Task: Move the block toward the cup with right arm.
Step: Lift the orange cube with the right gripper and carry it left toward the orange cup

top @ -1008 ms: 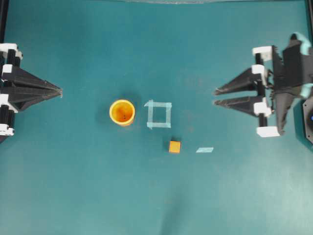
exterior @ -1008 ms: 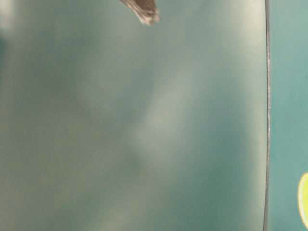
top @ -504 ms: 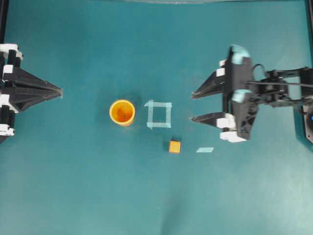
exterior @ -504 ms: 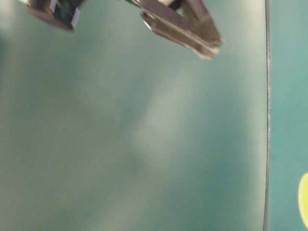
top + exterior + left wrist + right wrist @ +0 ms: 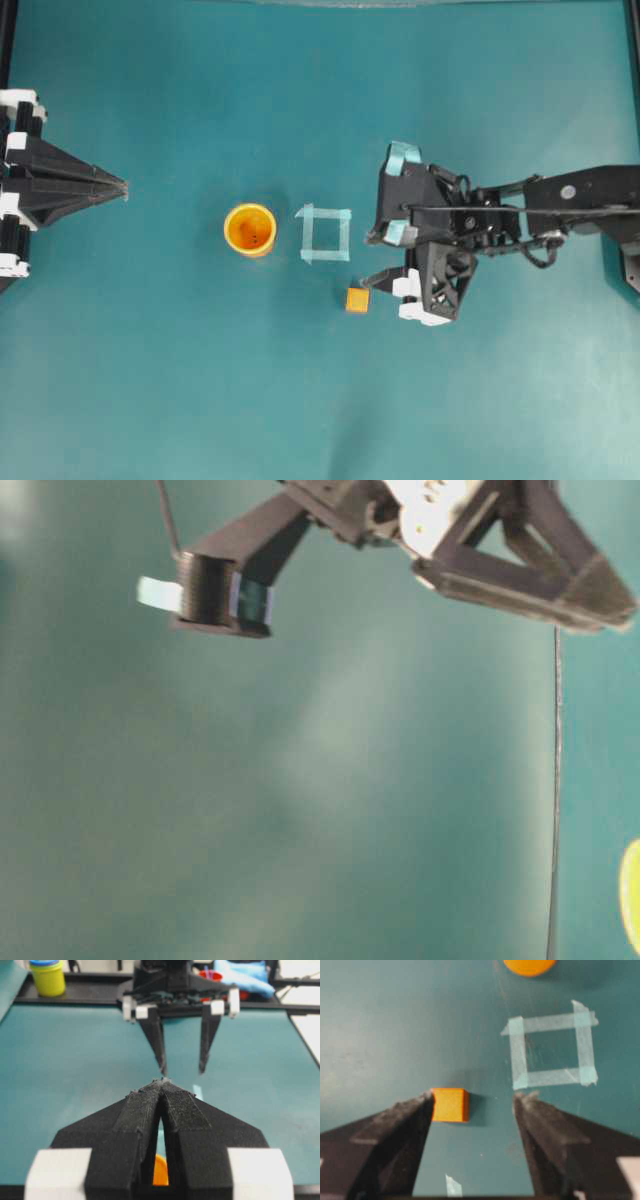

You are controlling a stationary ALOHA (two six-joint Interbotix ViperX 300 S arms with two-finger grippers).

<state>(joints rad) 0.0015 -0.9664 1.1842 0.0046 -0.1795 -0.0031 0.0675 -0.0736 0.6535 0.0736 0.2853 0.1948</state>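
- The right arm's black gripper (image 5: 472, 1105) hangs with jaws spread wide, gripping nothing.
- The small orange cube (image 5: 449, 1105) sits on the teal table, below the fingertips, off-centre in the gap.
- Risk: closing now would shut on air above it.
- Beyond, the pale tape square (image 5: 551, 1050), then the round orange-yellow plastic cup (image 5: 249, 229), well apart.
- The left gripper (image 5: 60, 186) sits pinched together, idle.

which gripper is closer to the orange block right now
Right. The right gripper stands open just short of the block, its fingers still above it. The left gripper is shut at the table's far edge, beyond the cup.
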